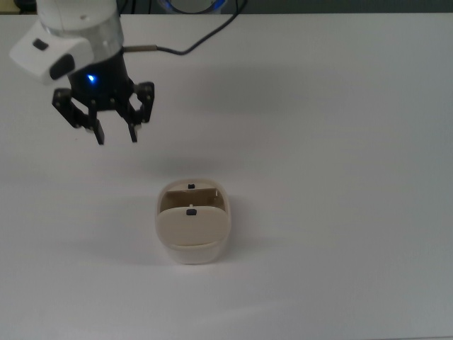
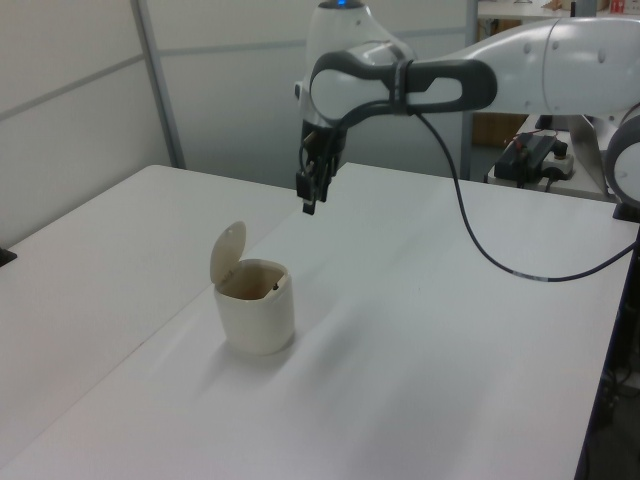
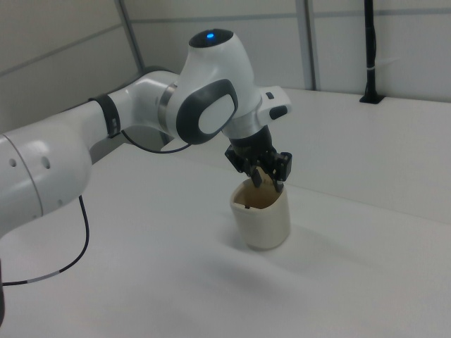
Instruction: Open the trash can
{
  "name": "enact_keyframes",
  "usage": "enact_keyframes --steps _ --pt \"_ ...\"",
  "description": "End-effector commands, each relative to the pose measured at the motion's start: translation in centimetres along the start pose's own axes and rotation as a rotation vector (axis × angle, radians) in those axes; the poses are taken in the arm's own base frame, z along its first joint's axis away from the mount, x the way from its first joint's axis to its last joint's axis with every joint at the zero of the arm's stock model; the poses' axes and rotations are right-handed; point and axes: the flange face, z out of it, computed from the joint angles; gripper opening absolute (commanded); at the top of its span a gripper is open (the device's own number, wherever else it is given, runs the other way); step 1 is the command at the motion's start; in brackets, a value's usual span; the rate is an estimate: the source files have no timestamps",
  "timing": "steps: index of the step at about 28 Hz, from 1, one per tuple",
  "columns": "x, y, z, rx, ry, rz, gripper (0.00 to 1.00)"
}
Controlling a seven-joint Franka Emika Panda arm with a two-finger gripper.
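The cream trash can [image 1: 192, 244] stands on the white table with its hinged lid [image 2: 227, 255] swung up, so the opening [image 1: 191, 195] shows. A small black button [image 1: 190, 211] sits on the raised lid. My gripper [image 1: 117, 140] hangs in the air, open and empty, well off to the top view's upper left of the can. In the left view the gripper [image 2: 310, 200] is above and to the right of the trash can [image 2: 256, 322], clear of it. In the right view the gripper [image 3: 268, 184] overlaps the rim of the trash can [image 3: 262, 220].
A black cable [image 2: 470, 250] droops from the arm over the white table [image 1: 340, 177]. Grey wall panels stand behind the table in the left view, and the table's edge [image 2: 600, 400] runs down the left view's right.
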Motion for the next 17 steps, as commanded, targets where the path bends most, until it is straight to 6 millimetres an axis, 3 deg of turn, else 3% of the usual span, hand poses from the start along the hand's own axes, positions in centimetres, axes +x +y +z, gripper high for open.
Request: enact_keyframes --steps 1,3,6,17 --pt "-1.60 0.26 -1.66 0.003 -0.063 0.019 0.64" --pt "-1.97 0.42 -1.67 -0.011 -0.090 0.015 0.74" --pt "-2.44 0.62 -1.42 -0.061 -0.139 -0.007 1.00" --pt "-2.40 0.36 -1.06 -0.076 -0.149 -0.017 1.00"
